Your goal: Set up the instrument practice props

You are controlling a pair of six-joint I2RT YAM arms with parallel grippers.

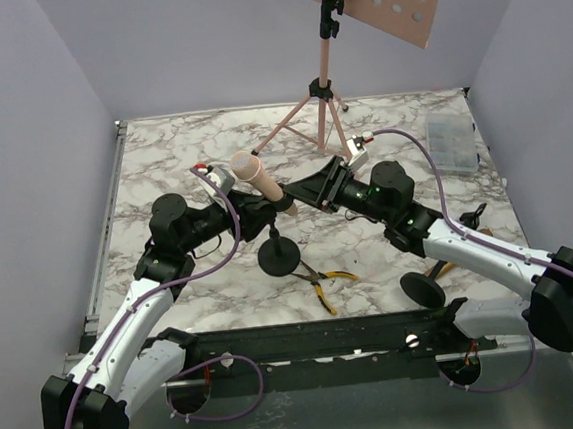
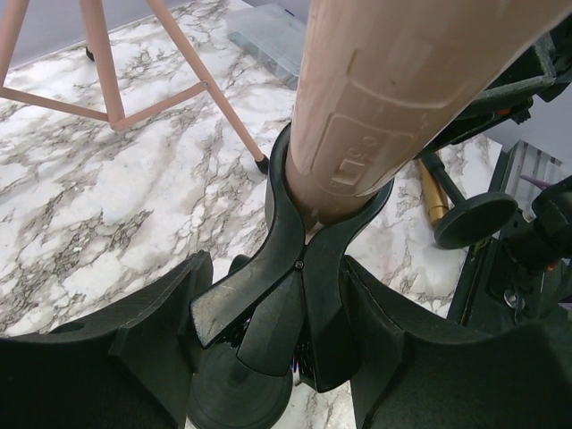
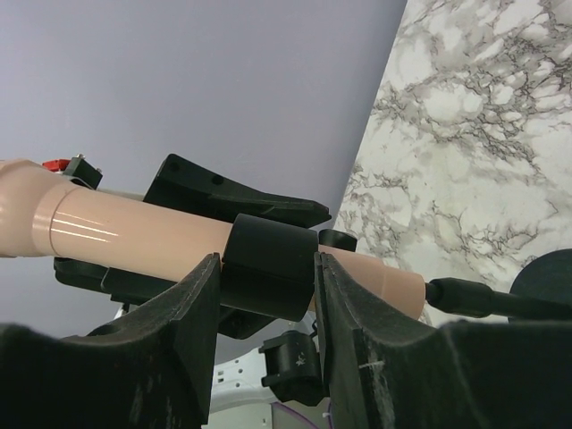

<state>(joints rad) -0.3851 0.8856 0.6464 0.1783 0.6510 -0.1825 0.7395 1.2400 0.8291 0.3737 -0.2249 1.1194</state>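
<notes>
Pink microphone (image 1: 255, 174): seated in spring clip (image 2: 299, 255) atop black round-based holder (image 1: 278, 259), mid-table, in front of pink tripod music rack (image 1: 322, 91). Long axis steeply tilted, head up and toward far left, tail down toward holder stem.

Left gripper (image 2: 279, 273): part-spread, fingers pressed against the clip's two lever tails from the near-left side. Barrel rising directly ahead of this claw, along its line of reach.

Right gripper (image 3: 268, 273): set in from the opposite, right side. Fingers bracketing the black clip collar round the barrel, no gap showing on either side, so judged pinching it. Barrel lying crosswise to these fingers.

Governing relation: both claws met at one clip, neither arm nearer. Judged next: levers eased so the clip bites, barrel steadied against sliding down its own axis.

Gold microphone (image 2: 433, 198): flat on table just beside second holder (image 1: 424, 290), close to right arm.
</notes>
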